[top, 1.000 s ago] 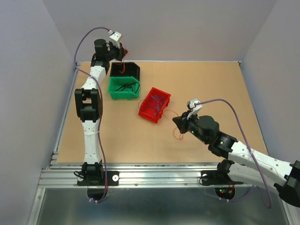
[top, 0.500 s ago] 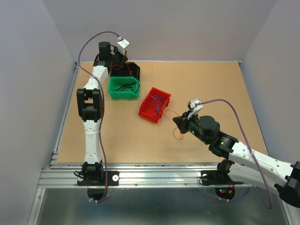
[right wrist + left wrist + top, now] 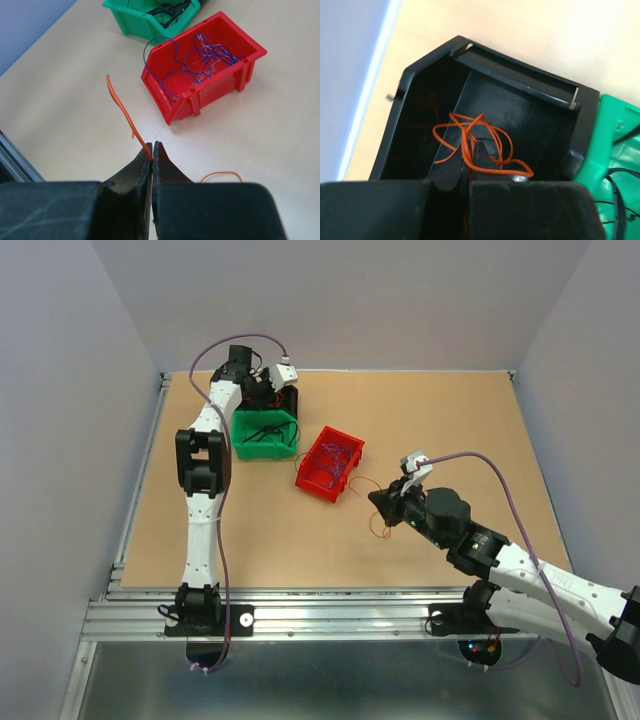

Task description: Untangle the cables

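Tan table (image 3: 450,420), grey walls. The right gripper (image 3: 151,156) is pinched shut on an orange cable (image 3: 120,106) that runs up-left from its tips. The likely destination, the black bin (image 3: 515,70), lies at the far left. There the left gripper (image 3: 469,172), closed, holds orange loops (image 3: 465,147).

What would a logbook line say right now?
left claw: shut on orange loops in black bin | right claw: shut on orange strand | red bin: blue cables
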Motion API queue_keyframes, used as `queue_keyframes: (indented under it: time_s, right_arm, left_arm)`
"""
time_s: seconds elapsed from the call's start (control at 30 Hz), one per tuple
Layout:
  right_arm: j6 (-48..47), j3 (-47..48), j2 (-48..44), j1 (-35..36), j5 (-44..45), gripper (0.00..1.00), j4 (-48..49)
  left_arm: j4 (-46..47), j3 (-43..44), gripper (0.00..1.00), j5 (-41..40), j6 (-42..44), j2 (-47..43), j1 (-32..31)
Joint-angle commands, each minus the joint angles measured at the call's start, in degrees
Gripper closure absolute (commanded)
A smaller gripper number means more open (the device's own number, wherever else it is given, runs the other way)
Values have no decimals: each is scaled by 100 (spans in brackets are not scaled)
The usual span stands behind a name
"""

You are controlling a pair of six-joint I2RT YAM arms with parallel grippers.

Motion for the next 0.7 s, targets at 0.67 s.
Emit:
queue_keyframes:
  time_s: [0.67]
  right_arm:
    - [-6,-66,-79,-16,-188,99,118]
  left_arm:
    - [-2669,-1361,80,77,2023,-1511,-112]
